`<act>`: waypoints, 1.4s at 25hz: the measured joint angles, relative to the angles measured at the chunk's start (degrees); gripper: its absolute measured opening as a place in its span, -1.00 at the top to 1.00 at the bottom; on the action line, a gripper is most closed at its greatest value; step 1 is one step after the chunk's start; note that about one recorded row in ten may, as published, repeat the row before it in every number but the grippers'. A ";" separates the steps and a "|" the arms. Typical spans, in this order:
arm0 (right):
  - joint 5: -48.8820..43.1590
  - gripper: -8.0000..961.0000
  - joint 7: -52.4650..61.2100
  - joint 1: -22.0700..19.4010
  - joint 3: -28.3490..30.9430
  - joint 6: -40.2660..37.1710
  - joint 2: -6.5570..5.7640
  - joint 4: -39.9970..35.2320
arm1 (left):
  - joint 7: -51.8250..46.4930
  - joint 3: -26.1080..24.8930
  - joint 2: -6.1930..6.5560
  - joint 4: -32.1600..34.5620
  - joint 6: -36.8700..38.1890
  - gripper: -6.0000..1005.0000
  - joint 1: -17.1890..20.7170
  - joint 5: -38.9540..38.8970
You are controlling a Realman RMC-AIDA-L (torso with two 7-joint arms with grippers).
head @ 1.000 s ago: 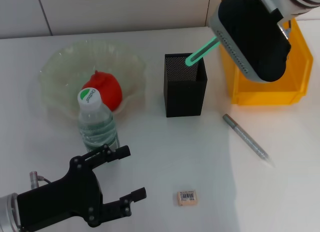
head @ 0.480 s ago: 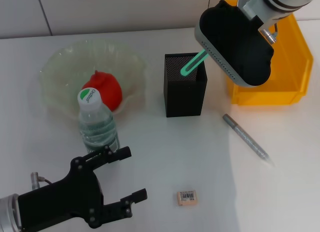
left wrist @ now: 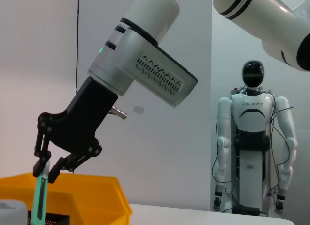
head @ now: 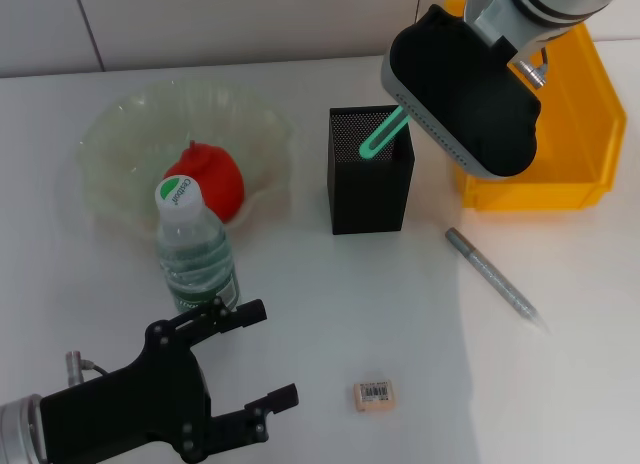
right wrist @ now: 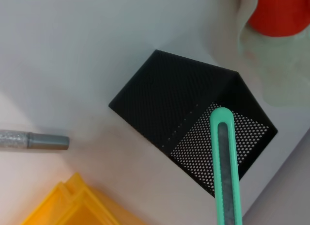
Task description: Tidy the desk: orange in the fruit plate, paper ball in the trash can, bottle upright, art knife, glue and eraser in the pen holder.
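Holding the green art knife (head: 384, 134) over the pen holder (head: 371, 184), the right pincer (left wrist: 46, 168) is clamped on the knife's upper end; its fingers show only in the left wrist view, where they pinch the green handle above the black mesh rim. In the head view the knife slants down w/ its lower tip at the mouth of the holder, and the right wrist view shows the tip over the open top. Can't tell if the tip is below the rim.

The left pincer (head: 254, 362) is held well above the near left of the counter (head: 330, 304), jaws spread apart, nothing between them, close to the bottle (head: 193, 246).

The bottle stands upright, white-and-green cap up, just in front of the fruit plate (head: 120, 134). The orange (head: 207, 181) sits inside the plate, towards its near right side.

The eraser (head: 374, 395) lies flat on the counter, barcode sticker up, near the front edge and right of the left pincer, not touching it. A grey pen-shaped stick (head: 492, 277) lies on the counter to the right of the holder, in front of the trash can (head: 590, 154). The trash can stands at the far right, beside the holder and apart from it; the right arm hides most of its inside.
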 joint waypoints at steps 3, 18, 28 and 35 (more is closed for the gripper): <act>0.00 0.64 0.00 0.54 -0.60 0.10 0.00 1.56 | 0.57 0.02 0.00 -0.72 0.15 -0.59 -0.11 0.00; 0.01 0.62 3.45 2.16 -4.31 0.85 -1.24 4.39 | 1.49 0.12 0.00 -1.82 0.80 -0.59 -0.39 0.00; 0.12 0.12 5.72 2.36 -3.64 0.43 -1.10 1.83 | 1.48 0.12 0.06 -1.67 0.80 -0.59 -1.30 0.00; 0.35 0.12 7.69 2.81 1.80 -0.03 -0.32 -1.78 | 1.45 -0.05 0.28 -1.31 1.48 -0.59 -1.46 0.00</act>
